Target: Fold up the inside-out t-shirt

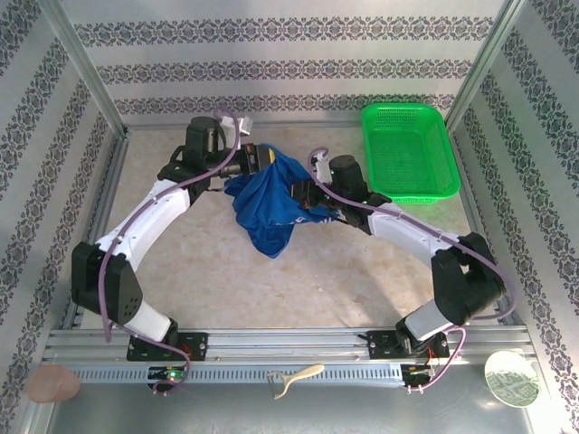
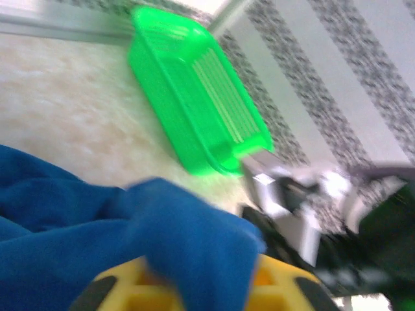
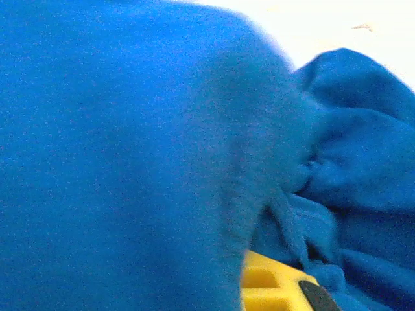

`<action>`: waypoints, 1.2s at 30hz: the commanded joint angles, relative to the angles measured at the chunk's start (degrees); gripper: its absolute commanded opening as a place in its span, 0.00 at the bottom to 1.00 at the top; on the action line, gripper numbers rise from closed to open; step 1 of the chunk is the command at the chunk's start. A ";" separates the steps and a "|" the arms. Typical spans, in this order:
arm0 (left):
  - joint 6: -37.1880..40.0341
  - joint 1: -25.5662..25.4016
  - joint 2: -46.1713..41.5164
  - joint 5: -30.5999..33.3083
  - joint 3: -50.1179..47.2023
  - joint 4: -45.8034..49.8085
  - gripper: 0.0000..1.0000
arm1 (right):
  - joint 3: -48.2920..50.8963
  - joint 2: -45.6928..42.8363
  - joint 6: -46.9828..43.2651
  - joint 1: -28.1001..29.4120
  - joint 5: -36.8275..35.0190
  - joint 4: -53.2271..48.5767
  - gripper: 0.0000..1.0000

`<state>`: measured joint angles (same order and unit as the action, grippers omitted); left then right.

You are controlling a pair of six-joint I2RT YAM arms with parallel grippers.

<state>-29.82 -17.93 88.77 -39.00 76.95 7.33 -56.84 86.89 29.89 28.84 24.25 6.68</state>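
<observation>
Bunched blue t-shirt (image 3: pixel 130 142) draped over a yellow finger (image 3: pixel 266 288), pale tabletop (image 3: pixel 337 26) beyond

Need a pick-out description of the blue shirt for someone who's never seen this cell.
Find the beige tabletop walled by patterned panels. Near its far side, left of the bright green plastic mesh basket, is a bunched royal-blue cloth t-shirt. It's the only blue item, crumpled cloth where the basket is rigid mesh.

Overhead from 6 o'clock, looking down; from both wrists, crazy close on shirt (image 1: pixel 267 203); basket (image 1: pixel 409 149) shared overhead and left.
</observation>
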 commanded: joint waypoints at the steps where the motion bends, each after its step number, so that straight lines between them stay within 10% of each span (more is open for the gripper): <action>1: -1.26 2.40 2.74 9.07 2.73 -0.06 0.46 | 1.61 -4.87 7.03 -1.22 8.87 7.21 0.00; 11: -2.87 -0.59 -11.08 16.37 -11.54 -1.29 0.80 | 2.41 -7.40 15.94 -2.65 13.01 15.21 0.00; 26: -6.90 -7.66 -0.64 16.78 -13.78 -8.06 0.83 | 3.52 -8.13 19.42 -1.84 12.75 19.07 0.00; 33: -11.59 -8.83 6.61 5.43 -14.15 -17.58 0.75 | 2.78 -9.18 20.54 -2.19 12.70 19.57 0.00; 36: -15.97 -8.66 7.93 0.87 -15.16 -27.18 0.32 | 4.55 -10.03 22.39 -3.34 12.77 22.13 0.00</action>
<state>-41.12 -26.17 96.12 -31.73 61.52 -7.88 -53.17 79.50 50.33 26.41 35.70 23.14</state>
